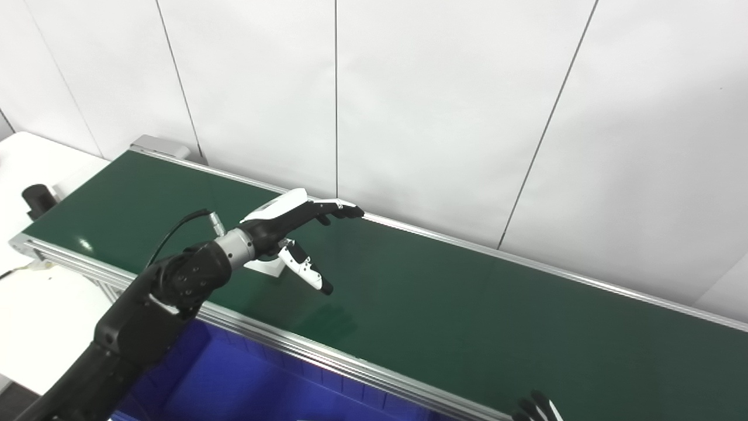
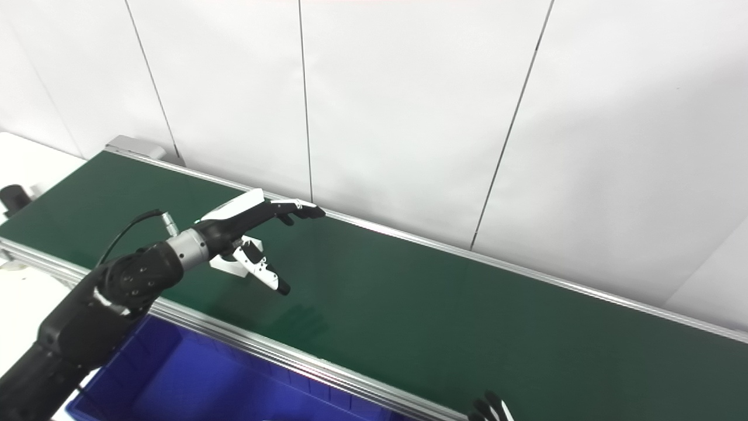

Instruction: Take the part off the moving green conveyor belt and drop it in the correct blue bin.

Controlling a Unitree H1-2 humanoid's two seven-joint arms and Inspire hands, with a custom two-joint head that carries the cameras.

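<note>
Left hand (image 1: 292, 225) open above one white part (image 1: 266, 267), one belt (image 1: 467, 304)

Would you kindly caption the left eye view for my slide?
Open left robot hand poised over a white part on the green belt, blue bin below.

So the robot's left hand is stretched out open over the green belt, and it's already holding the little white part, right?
Not quite. The left hand is stretched out open over the green belt, but it holds nothing. The white part lies on the belt under the hand, as far as the right eye view shows.
</note>
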